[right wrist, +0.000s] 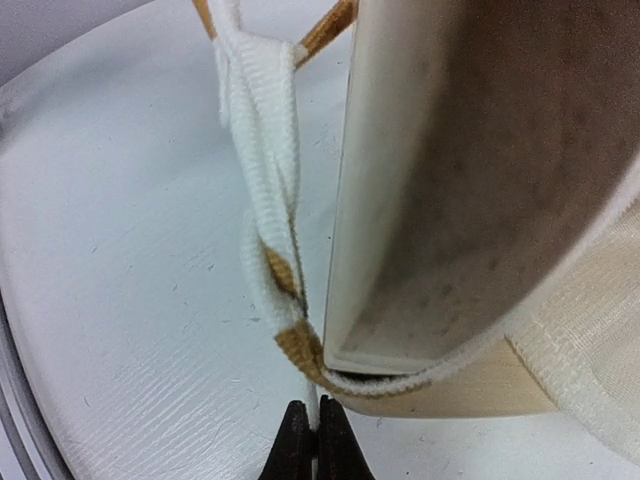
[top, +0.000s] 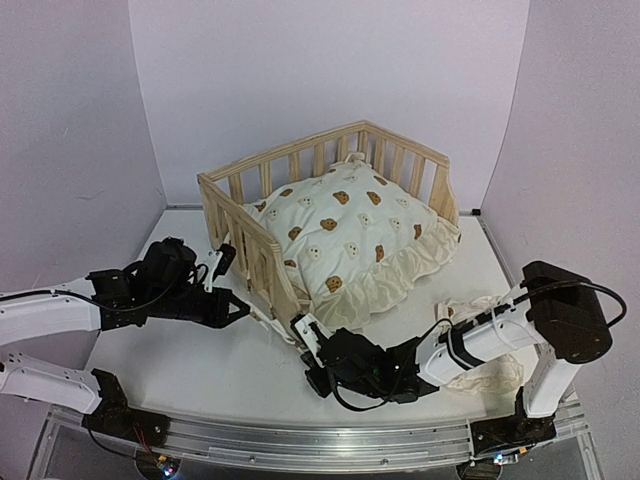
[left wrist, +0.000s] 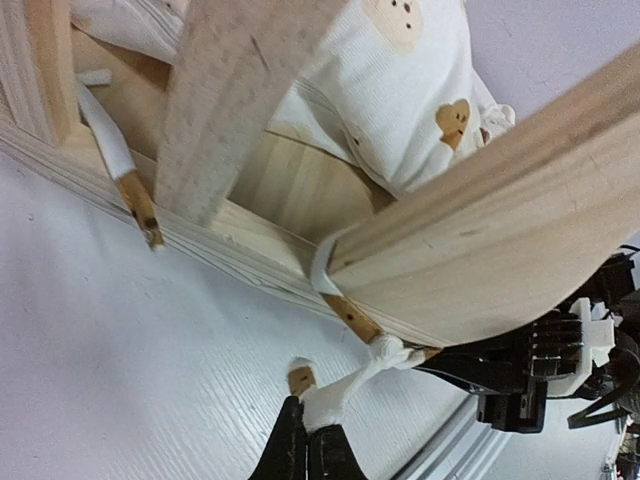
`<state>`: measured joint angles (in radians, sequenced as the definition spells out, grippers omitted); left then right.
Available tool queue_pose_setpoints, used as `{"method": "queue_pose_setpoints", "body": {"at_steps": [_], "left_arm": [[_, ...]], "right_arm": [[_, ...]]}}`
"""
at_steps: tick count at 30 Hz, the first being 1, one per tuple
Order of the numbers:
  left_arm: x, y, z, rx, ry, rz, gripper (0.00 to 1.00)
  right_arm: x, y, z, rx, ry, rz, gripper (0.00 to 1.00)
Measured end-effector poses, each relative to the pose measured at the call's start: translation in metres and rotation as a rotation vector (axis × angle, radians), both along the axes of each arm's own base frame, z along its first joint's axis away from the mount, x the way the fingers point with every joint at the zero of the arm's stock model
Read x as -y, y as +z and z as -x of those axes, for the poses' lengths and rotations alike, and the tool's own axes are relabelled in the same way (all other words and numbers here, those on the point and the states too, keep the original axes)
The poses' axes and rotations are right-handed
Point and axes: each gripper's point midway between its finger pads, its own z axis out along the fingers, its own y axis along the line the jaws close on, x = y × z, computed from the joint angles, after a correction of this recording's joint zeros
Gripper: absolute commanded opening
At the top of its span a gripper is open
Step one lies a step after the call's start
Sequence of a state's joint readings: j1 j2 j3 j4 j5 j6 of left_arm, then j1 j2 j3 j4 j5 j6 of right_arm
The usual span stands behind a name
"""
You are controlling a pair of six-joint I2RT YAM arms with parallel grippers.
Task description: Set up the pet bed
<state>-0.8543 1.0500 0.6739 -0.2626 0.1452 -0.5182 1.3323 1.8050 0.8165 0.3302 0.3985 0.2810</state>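
The pet bed (top: 246, 246), a pale wooden frame with slatted rails, stands at the table's middle with a cream bear-print cushion (top: 350, 235) lying in it. At its near left corner post (left wrist: 480, 250) the cushion's white and tan ties (left wrist: 352, 384) are knotted. My left gripper (top: 240, 308) comes in from the left and is shut (left wrist: 306, 415) on one tie end, well above the table. From the right, my right gripper (top: 300, 325) is shut (right wrist: 317, 408) on the other tie strand (right wrist: 265, 170), just beside the post's foot (right wrist: 470, 180).
A crumpled cream fabric piece (top: 478, 308) lies on the table at the right, partly under my right arm. The cushion's frilled edge (top: 420, 265) hangs out over the bed's open front. Purple walls close in the table on three sides.
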Motion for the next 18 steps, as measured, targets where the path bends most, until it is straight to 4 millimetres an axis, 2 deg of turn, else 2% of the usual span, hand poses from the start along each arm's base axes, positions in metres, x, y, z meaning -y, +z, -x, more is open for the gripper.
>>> {"method": "queue_pose_setpoints", "body": {"at_steps": [5, 12, 15, 18], "left_arm": [[-0.007, -0.001, -0.023, 0.053, 0.05, -0.075, 0.0], [-0.017, -0.044, -0.046, 0.005, 0.113, -0.203, 0.0], [-0.018, -0.044, -0.054, 0.024, 0.137, -0.199, 0.0], [-0.022, -0.036, -0.067, 0.05, 0.168, -0.17, 0.0]], "right_arm": [[0.003, -0.001, -0.001, -0.01, -0.019, 0.002, 0.0], [0.006, -0.003, 0.006, -0.079, -0.026, -0.021, 0.0], [0.011, 0.004, 0.01, -0.12, -0.03, -0.061, 0.0], [0.014, 0.02, 0.014, -0.156, -0.033, -0.12, 0.0]]}}
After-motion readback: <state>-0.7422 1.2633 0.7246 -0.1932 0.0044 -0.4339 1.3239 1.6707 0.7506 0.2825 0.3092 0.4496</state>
